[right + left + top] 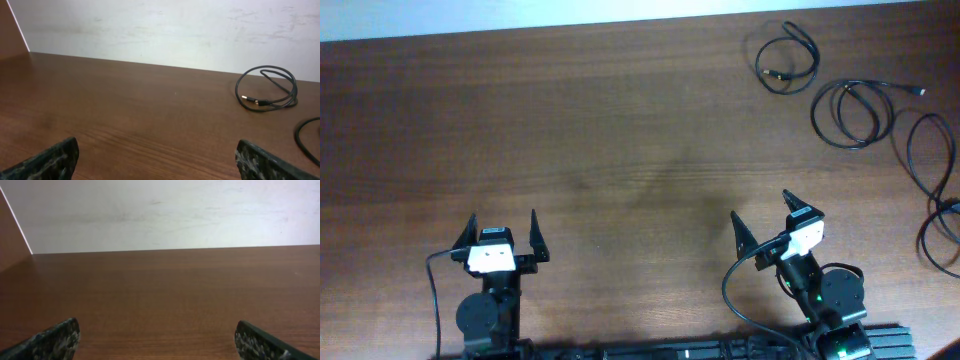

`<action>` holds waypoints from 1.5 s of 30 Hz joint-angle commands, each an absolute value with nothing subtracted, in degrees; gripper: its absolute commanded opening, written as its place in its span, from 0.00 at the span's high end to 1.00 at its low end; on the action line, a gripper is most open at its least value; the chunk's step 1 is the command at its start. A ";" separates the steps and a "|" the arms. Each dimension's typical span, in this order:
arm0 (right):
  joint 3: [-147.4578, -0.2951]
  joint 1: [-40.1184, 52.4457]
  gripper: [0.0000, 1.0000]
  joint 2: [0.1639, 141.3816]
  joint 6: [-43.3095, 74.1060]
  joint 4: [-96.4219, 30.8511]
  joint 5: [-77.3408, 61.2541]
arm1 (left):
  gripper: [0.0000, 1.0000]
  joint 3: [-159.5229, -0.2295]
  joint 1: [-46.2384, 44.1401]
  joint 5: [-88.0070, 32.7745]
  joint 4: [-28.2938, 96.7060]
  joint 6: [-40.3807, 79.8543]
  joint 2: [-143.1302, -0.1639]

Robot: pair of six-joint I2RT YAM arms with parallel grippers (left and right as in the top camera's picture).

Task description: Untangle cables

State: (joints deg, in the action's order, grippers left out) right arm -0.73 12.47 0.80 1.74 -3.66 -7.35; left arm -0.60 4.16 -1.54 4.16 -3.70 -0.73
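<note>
Three separate black cables lie coiled at the table's far right in the overhead view: a small coil (777,74), a larger coil (814,112) with a plug end, and long loops (908,152) running off the right edge. The right wrist view shows the small coil (255,101) ahead to the right, with a bit of another cable (300,135) at its edge. My left gripper (503,220) (157,330) and right gripper (760,206) (157,150) stand open near the front edge, holding nothing, well short of the cables.
The brown wooden table (620,150) runs back to a white wall (150,30). Both arm bases, with their own thick black wires, sit at the front edge. In the left wrist view only bare wood lies ahead.
</note>
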 commanded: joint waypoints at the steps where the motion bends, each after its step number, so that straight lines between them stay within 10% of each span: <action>1: -0.32 12.75 0.01 0.21 1.98 -3.81 -6.87 | 0.01 -0.49 4.45 -1.98 4.62 -4.84 -0.30; 45: -0.32 3.25 0.01 0.21 1.98 -4.25 -2.50 | 0.01 -0.47 4.45 -1.98 4.62 -4.84 -0.30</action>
State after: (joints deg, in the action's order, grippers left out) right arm -0.73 3.66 0.80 1.72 -4.05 -3.42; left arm -0.60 4.16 -1.54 4.16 -3.70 -0.73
